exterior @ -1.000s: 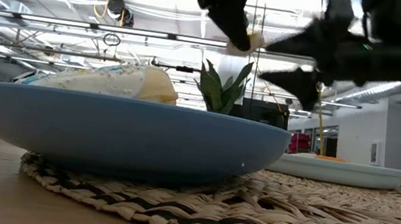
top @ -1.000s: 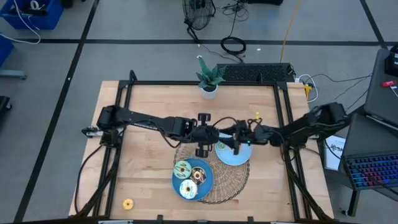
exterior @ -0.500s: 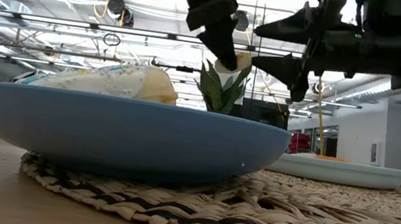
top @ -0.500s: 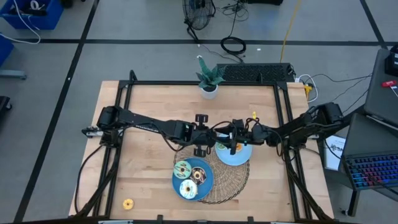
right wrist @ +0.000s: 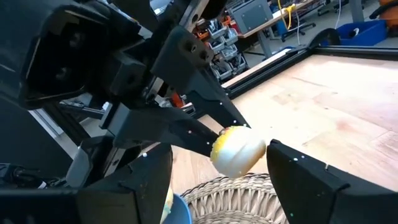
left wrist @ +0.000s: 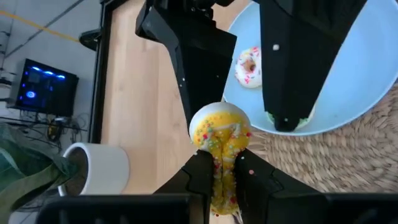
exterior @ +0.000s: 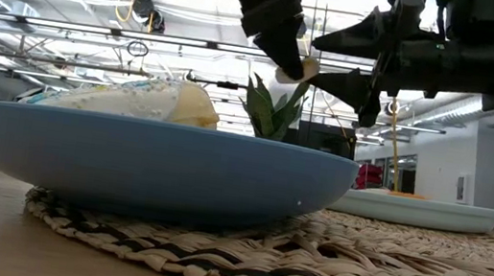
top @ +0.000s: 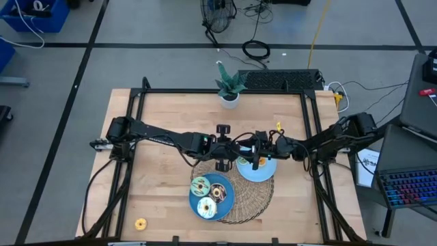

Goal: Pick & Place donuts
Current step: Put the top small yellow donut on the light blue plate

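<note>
- Left wrist view: I am clamping my left gripper [left wrist: 225,163] on a yellow-iced donut [left wrist: 221,129], holding it by its edge, up off the table, just beside the rim of the pale blue plate [left wrist: 367,81].
- My right gripper [right wrist: 214,163] is facing it with fingers spread apart, one on each side of the donut and not yet touching it, as the right wrist view shows.
- I am judging this to be a hand-over in mid-air, left to right, with the transfer not yet made.
- The next move, as I read it, is calling for my right fingers to close squarely on the free half of the ring before my left lets go, or the donut could drop.
- A pink-sprinkled donut [left wrist: 248,66] is already lying on that pale plate.
- In the high view, a darker blue plate [top: 226,200] nearer the front edge is carrying three more donuts [top: 207,197], and one yellow donut [top: 141,223] is lying alone near the front left corner, well apart from the rest.
- Both plates are sitting on a round woven mat [top: 249,205] on the wooden table [top: 164,123], with a potted plant [top: 229,87] at the far edge.
- Beyond the table, grey floor, cables and a keyboard [top: 410,188] are filling the room.
</note>
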Tool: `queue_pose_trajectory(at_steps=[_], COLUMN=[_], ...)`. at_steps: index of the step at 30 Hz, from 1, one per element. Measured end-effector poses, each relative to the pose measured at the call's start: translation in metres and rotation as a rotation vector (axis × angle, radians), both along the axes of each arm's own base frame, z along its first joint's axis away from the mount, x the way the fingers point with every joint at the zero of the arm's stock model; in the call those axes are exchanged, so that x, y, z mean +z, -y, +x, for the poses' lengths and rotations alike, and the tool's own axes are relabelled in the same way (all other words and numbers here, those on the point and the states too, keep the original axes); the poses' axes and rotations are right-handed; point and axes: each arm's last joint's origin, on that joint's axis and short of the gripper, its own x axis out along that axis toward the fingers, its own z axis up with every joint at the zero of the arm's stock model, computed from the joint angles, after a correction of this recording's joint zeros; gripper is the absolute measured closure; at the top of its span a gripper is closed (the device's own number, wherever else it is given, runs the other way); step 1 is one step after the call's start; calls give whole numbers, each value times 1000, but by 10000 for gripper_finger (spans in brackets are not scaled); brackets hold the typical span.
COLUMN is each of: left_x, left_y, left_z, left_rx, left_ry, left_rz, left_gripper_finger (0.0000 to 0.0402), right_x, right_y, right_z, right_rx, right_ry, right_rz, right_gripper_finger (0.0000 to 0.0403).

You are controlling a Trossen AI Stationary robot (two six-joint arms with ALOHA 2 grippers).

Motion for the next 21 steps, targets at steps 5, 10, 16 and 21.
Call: queue_pose_trajectory(at_steps=[5,10,16,21], left_x=[1,1,1,1], left_y=[1,3,4,4], left_z=[1,2,2,1], left_rx=[-5,-16,-19,3], left_ry=[14,22,26,37], left_rz=[-4,-16,-43,-66], left_gripper_finger=[346,346,346,346], right_x=[0,0,0,0], right_y=[0,0,0,0], right_z=[0,0,0,0], right_rx=[-1,-3,-3,-2], right_ry=[-1,-2,-5,-8], right_rz=[-3,-15,-30,-54], right_gripper_finger=[166,208,292,359])
